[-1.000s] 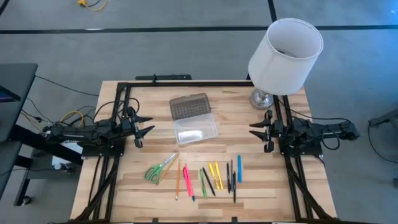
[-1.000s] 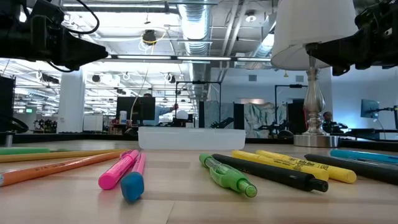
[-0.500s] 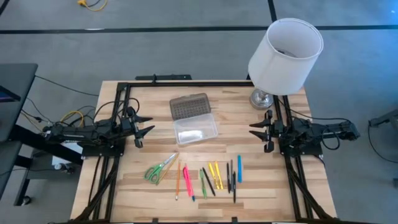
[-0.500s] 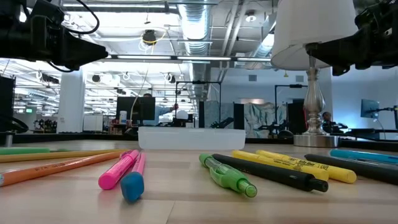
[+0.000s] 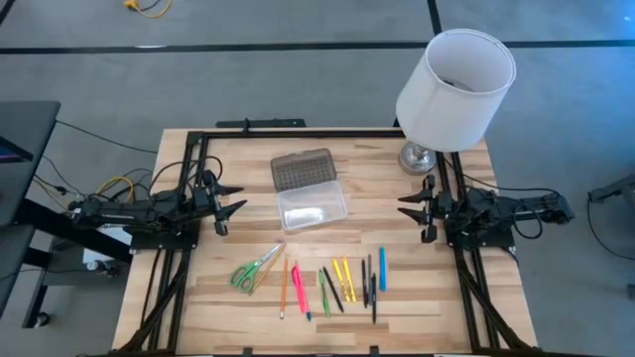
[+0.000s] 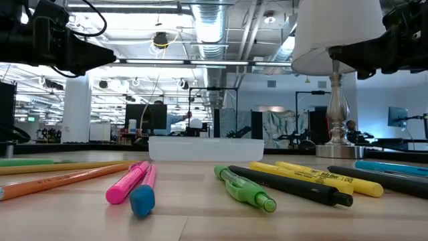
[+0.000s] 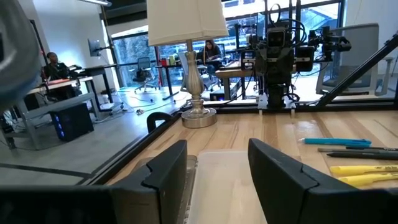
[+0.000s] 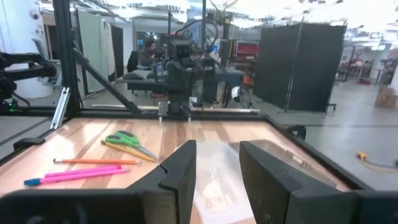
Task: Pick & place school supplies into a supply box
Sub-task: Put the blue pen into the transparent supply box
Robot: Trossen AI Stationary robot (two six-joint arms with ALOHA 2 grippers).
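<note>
High view: I see the supply box [image 5: 312, 188] lying open near the middle of the table [image 5: 228, 297], toward its far edge, its ribbed lid [image 5: 302, 169] folded back and its clear tray on the near side. The left gripper [image 5: 233, 203] sits above the left edge and the right gripper [image 5: 404, 206] above the right edge, both facing the box, fingers apart and holding nothing. The school supplies lie in a row along the near edge: green-handled scissors [image 5: 256, 269] at the left end, then an orange pencil [image 5: 284, 287], a pink pen [image 5: 299, 289], green, yellow and black pens, and a blue pen [image 5: 381, 269] at the right end. A white lamp [image 5: 454, 89] stands at the far right corner. I can read no writing from this height.

Low view: dark print runs along a yellow pen [image 6: 319, 177], too small for me to read. The box tray shows behind the pens; the lid is hidden. The lamp shade is cut off at the top.

Left wrist view: the fingers [image 7: 283, 180] stand apart, the clear tray showing between them. The pens at the side are cut off.

Right wrist view: the fingers [image 8: 180, 171] are apart, the tray between them; the scissors [image 8: 127, 141] lie beyond.
</note>
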